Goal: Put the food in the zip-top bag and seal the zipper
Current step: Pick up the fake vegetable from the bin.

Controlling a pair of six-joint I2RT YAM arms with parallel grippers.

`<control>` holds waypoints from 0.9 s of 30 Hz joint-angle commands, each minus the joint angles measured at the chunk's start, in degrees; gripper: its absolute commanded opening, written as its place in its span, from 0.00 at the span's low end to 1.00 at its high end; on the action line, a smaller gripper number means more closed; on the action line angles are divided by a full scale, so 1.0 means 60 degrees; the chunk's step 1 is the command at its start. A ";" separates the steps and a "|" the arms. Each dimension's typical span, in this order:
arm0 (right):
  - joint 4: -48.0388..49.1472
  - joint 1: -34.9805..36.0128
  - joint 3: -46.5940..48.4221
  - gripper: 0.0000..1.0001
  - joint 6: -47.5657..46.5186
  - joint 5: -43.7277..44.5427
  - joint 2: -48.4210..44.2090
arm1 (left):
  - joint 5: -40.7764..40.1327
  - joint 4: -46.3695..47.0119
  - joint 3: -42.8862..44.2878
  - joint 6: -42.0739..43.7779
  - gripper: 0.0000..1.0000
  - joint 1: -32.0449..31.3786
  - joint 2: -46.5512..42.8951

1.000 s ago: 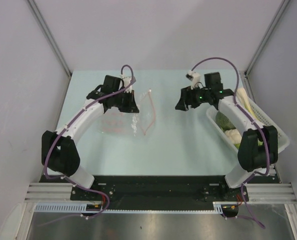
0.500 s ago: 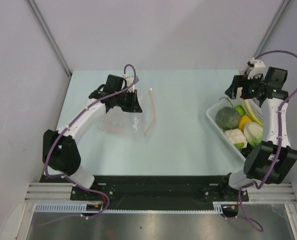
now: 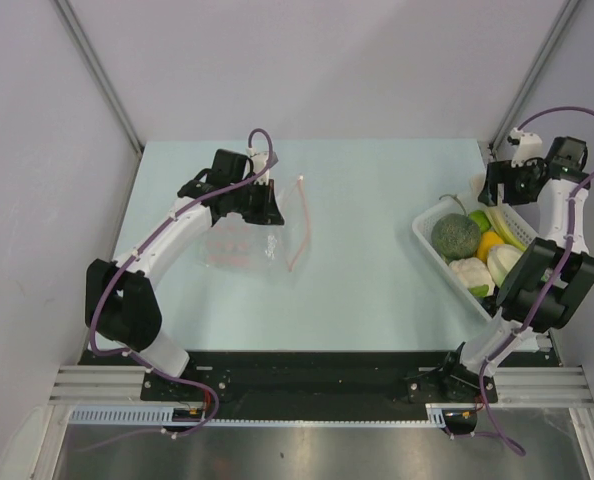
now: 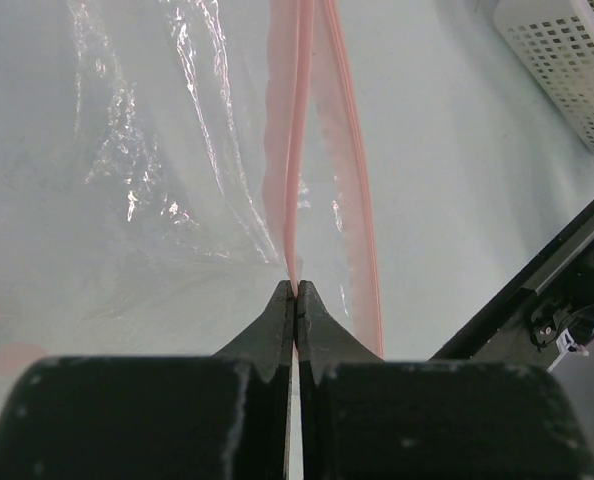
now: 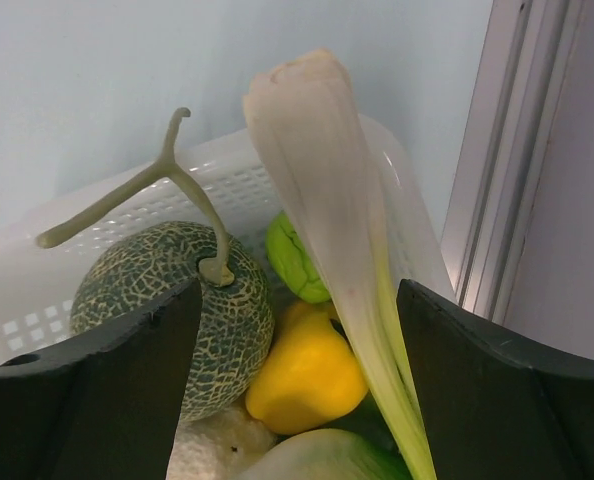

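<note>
Left gripper (image 4: 295, 288) tight on zipper (image 4: 299, 130); leek (image 5: 317, 170) between wide jaws of right gripper (image 5: 297, 292)

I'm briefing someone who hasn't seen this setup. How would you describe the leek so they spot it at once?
At the right edge of the table sits a white latticed basket of toy produce. The leek lies along the basket's right side. Unlike the round netted melon and yellow fruit beside it, it is a long tapering stalk, white fading to green.
</note>
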 commanded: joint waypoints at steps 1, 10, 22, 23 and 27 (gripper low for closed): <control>0.0452 0.0096 -0.0131 0.83 -0.0521 0.0314 0.0403 | -0.0064 0.0280 0.0150 0.0273 0.00 -0.0051 -0.0193; 0.1800 0.0783 -0.0176 0.85 -0.0668 0.1060 0.0902 | -0.0064 0.0104 0.0224 0.0390 0.00 -0.0065 -0.0105; 0.1450 0.1063 0.1317 0.89 -0.0083 0.1809 0.1883 | -0.0195 0.0046 0.0180 0.0478 0.00 -0.0051 -0.0178; 0.1304 0.1077 0.1449 0.89 -0.0068 0.1809 0.1956 | -0.0181 0.0046 0.0165 0.0478 0.00 -0.0051 -0.0164; 0.0690 0.1223 0.2254 0.85 -0.0038 0.1969 0.2395 | -0.0152 0.0133 0.0136 0.0390 0.00 -0.0051 -0.0105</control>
